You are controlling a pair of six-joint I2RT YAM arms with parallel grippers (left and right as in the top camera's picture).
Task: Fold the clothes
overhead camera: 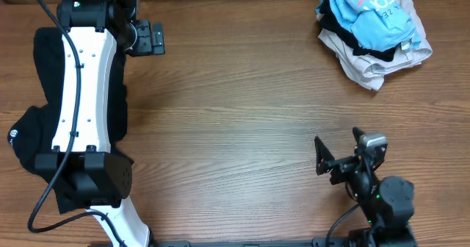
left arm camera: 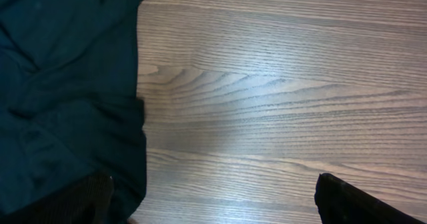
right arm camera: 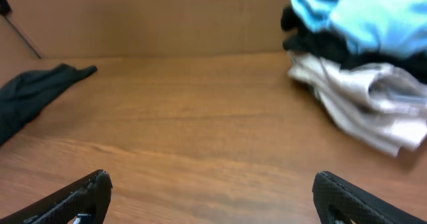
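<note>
A black garment (overhead camera: 33, 140) lies crumpled at the table's left edge, mostly under my left arm; it fills the left side of the left wrist view (left arm camera: 67, 91) and shows far left in the right wrist view (right arm camera: 33, 91). A pile of clothes (overhead camera: 374, 30), light blue on top of black and beige pieces, sits at the far right; it also shows in the right wrist view (right arm camera: 360, 51). My left gripper (overhead camera: 150, 37) (left arm camera: 213, 201) is open and empty, its left finger at the garment's edge. My right gripper (overhead camera: 339, 148) (right arm camera: 220, 197) is open and empty over bare wood.
The wooden table (overhead camera: 242, 107) stretches between the black garment and the pile. My left arm's white link (overhead camera: 81, 85) lies over the black garment along the left side. A cardboard-coloured wall (right arm camera: 147, 17) stands behind the table.
</note>
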